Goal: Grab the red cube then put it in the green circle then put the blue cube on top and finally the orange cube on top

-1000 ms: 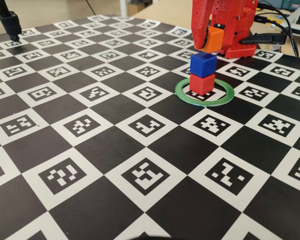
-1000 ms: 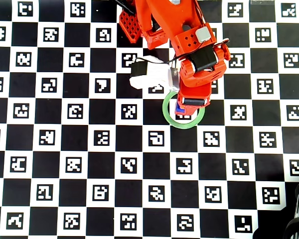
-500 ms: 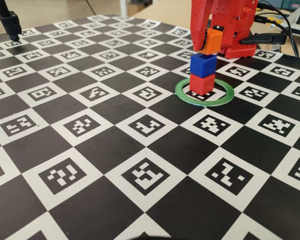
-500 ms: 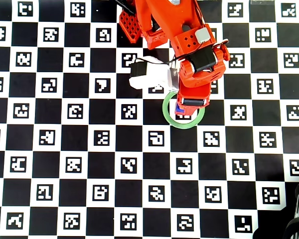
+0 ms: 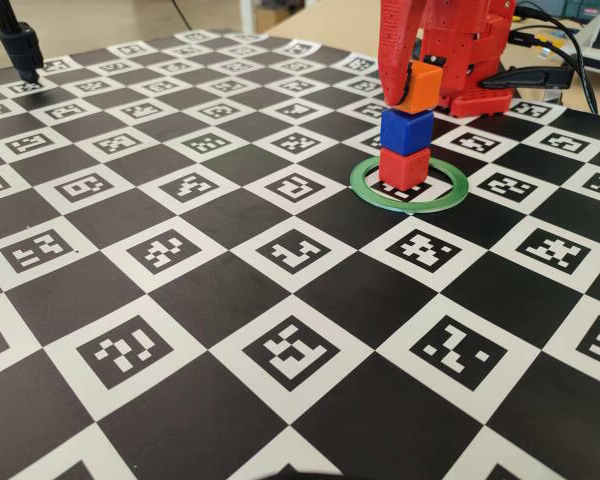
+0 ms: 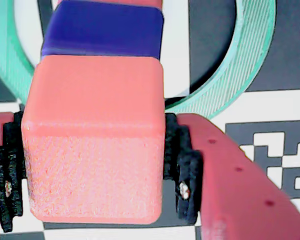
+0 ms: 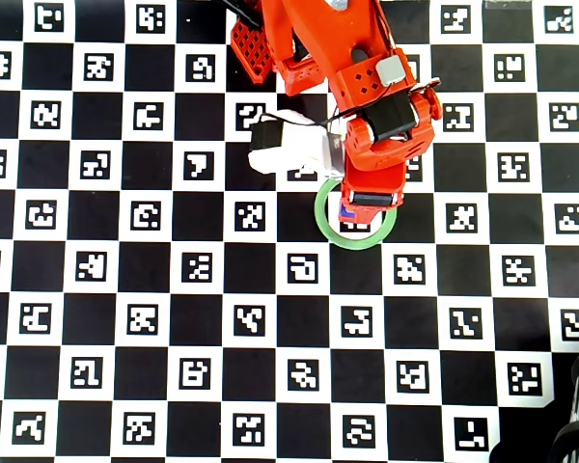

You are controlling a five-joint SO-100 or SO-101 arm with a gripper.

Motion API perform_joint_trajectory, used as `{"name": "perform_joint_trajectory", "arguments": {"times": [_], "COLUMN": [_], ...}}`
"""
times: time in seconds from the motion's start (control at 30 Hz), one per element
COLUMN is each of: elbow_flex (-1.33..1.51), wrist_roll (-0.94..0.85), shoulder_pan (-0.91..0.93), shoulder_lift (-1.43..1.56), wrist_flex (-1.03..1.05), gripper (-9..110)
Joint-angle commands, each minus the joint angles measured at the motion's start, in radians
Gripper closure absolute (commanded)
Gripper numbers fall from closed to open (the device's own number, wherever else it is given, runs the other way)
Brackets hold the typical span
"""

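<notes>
Jaws clamp the orange cube (image 6: 92,140) atop the blue cube (image 6: 107,30).

The light is bright and even in all three pictures. In the fixed view the tabletop (image 5: 180,300) looks sharp, and a soft glow lies on its black squares. Small soft shadows sit just under the things. The wrist view is washed out and pale, so the orange cube (image 6: 92,135) looks pink. It is very close and a bit fuzzy, with grainy speckles at 6 o'clock. The overhead view is clear, with crisp black and white squares.
</notes>
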Motion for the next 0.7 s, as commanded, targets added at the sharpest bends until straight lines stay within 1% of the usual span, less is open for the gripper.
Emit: {"name": "perform_joint_trajectory", "arguments": {"times": [0.0,0.33,0.67], "elbow_flex": [-0.009,-0.009,-0.003], "wrist_roll": [-0.015,-0.017,0.018], "shoulder_pan": [0.008,0.009,0.002], "shoulder_lift": [0.032,0.034,0.049], "wrist_flex": [-0.020,-0.023,-0.006], "gripper": [98,98,88]}}
